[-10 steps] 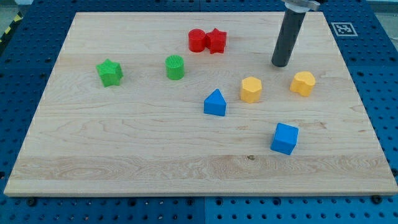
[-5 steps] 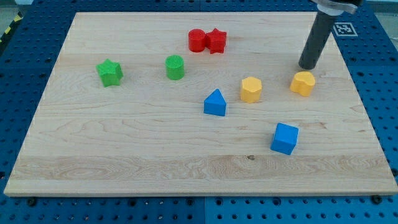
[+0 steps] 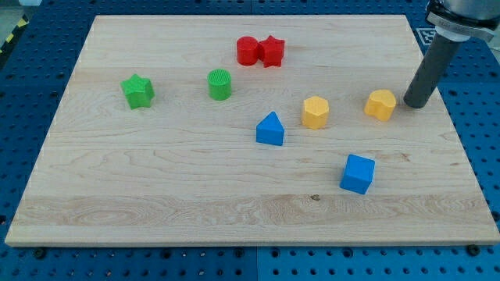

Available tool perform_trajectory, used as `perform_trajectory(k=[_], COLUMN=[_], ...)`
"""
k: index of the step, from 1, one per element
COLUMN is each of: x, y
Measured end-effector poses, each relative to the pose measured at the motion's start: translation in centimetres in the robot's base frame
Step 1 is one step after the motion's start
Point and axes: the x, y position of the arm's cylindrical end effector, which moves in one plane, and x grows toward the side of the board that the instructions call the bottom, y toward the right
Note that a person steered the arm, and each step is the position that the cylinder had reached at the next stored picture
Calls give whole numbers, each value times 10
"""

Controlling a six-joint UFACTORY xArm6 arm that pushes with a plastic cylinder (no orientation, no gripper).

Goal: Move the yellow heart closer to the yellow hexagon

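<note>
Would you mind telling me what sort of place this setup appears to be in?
Probably a robotics lab bench. A wooden board rests on a blue perforated base, a printed marker tag sits by the board's top right corner, and my tip stands just right of the yellow heart.

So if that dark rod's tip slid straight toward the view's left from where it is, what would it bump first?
Most likely the yellow heart: my tip sits just to its right, apparently level with it. Beyond it lies the yellow hexagon.

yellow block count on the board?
2. The yellow hexagon sits right of centre; the yellow heart lies to its right, with my tip just beyond it on the view's right. None appear hidden.
</note>
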Motion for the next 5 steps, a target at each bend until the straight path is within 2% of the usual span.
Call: perform_trajectory(k=[2,4,5], x=[2,2,2], y=[-42,-43,-71])
